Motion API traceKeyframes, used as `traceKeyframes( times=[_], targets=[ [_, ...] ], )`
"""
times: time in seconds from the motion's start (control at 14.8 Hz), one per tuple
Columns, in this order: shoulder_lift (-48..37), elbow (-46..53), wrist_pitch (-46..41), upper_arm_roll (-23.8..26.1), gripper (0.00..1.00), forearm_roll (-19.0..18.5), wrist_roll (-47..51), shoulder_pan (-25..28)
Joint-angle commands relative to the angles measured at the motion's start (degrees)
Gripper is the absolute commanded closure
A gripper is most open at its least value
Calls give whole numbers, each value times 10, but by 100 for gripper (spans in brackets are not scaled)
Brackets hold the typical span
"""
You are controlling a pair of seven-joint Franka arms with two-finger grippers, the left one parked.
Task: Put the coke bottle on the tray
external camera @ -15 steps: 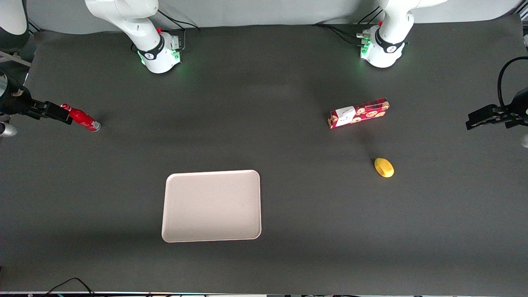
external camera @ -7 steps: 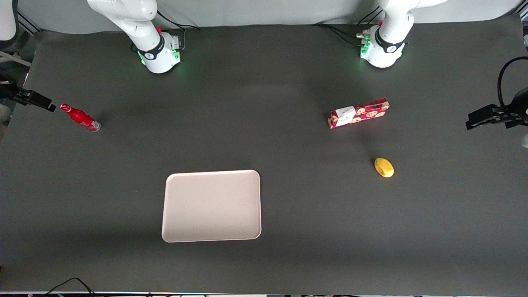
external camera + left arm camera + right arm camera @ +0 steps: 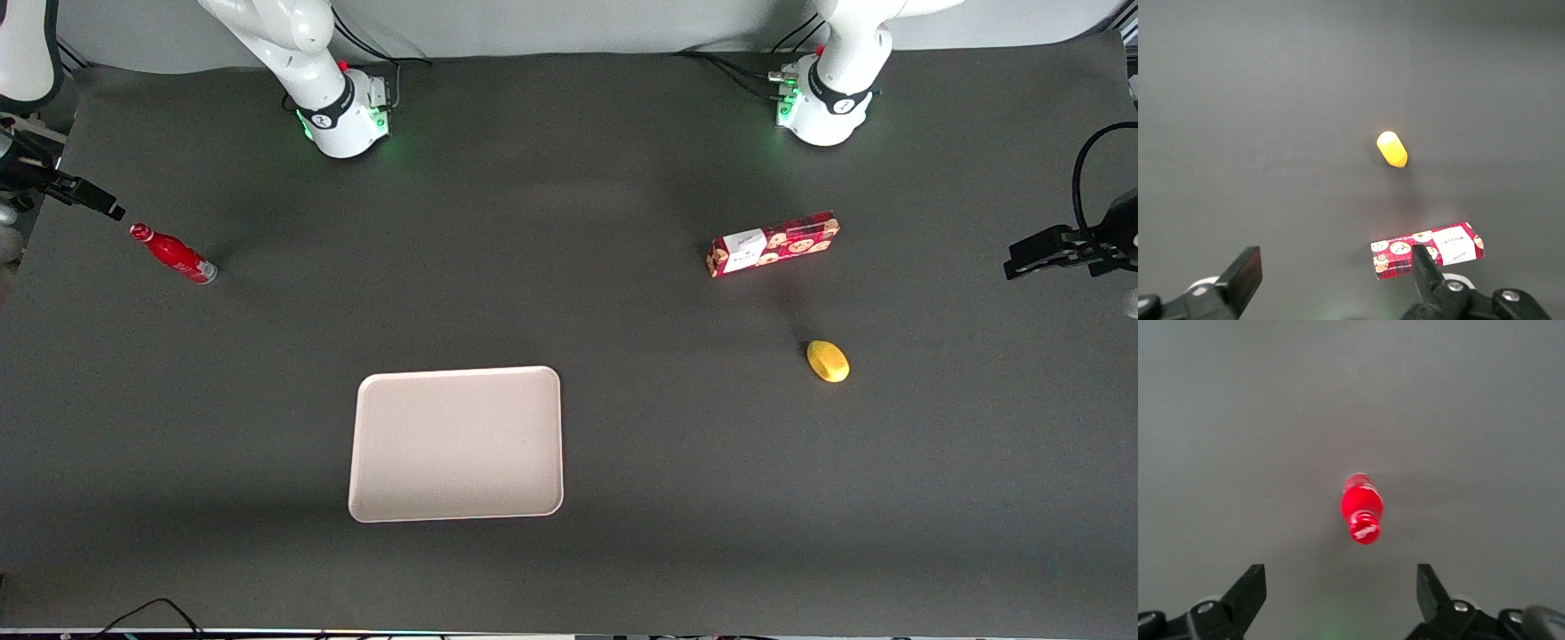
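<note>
The coke bottle (image 3: 172, 253) stands upright on the dark tabletop (image 3: 569, 427) toward the working arm's end, well apart from the tray (image 3: 456, 443), which lies flat nearer the front camera and closer to the middle of the tabletop; the tray carries nothing. The hand (image 3: 98, 203) hangs above the bottle, near its cap but not touching it; in the right wrist view its two fingers (image 3: 1250, 590) stand wide apart, with the bottle (image 3: 1363, 510) seen from above between them, red cap toward the lens, and nothing is gripped. Toward the parked arm's end lie a flat red cookie-printed box (image 3: 773, 244) with a white label and, nearer the front camera than the box, a small yellow lemon-like fruit (image 3: 828, 361); the two are near each other but apart. The left wrist view shows the same fruit (image 3: 1392, 149) and box (image 3: 1428, 251) lying on the dark surface; both sit well apart from the tray and the bottle.
</note>
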Motion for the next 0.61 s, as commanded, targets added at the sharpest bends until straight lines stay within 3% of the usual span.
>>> traceKeyframes(
  times=[0.0,0.27,0.54],
  targets=[
    [-19,-83,98,1,0,4,-38,-47],
    [3,-104,128,-3,0,9,-64,-76],
    [52,-104,170,-4,0,41,-111,-81]
  ],
)
